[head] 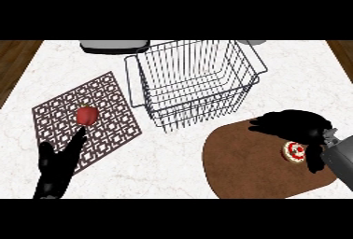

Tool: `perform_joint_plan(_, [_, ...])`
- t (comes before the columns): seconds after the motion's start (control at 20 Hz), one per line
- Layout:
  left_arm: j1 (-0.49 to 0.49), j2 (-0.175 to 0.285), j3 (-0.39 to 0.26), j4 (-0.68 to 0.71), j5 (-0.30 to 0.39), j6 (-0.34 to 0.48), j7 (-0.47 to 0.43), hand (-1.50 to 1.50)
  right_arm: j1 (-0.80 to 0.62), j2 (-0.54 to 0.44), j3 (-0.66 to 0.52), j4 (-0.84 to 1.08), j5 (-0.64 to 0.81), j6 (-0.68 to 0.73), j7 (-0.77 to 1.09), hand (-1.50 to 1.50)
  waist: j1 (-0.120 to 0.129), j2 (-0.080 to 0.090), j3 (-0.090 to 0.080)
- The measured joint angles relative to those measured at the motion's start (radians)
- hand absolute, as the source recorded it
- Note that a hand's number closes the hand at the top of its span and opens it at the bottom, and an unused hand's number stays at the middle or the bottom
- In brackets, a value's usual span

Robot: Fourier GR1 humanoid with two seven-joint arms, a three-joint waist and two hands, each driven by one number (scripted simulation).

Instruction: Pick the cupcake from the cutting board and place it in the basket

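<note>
The cupcake [295, 151] is lying on the cutting board [241, 161], being bracketed by the right hand [293, 123], which is held wide. Its sides should be gripped squarely before it is lifted over the basket [196, 106] wall. The left hand [55, 165] is resting open at lower left.

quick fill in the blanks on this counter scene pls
1. The cupcake lies on the brown ____.
2. The hand right beside it is the robot's ____ one.
3. In the head view, the mat with the red fruit lies to the ____ of the basket.

Missing words: board; right; left.
</note>
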Motion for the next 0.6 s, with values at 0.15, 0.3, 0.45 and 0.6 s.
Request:
perform_joint_plan(0.15, [0.003,0.005,0.009,-0.01,0.0,-0.006,0.018,0.0,0.011,-0.002,-0.016,0.006,0.018,-0.01,-0.026,-1.5,-0.002,0.0,-0.001])
perform_joint_plan(0.3, [-0.001,-0.005,0.009,-0.005,-0.011,-0.004,0.017,0.0,0.027,0.006,-0.024,0.017,0.041,-0.028,-0.04,-1.5,-0.003,-0.001,0.0])
perform_joint_plan(0.45, [-0.002,-0.004,0.017,-0.01,-0.007,-0.013,0.033,0.0,0.042,0.013,-0.024,0.029,0.071,-0.052,-0.063,1.5,-0.002,0.0,-0.001])
perform_joint_plan(0.6, [-0.006,-0.008,0.018,-0.003,-0.016,-0.015,0.027,0.0,0.045,0.007,-0.02,0.046,0.109,-0.12,-0.124,1.5,-0.002,0.0,-0.001])
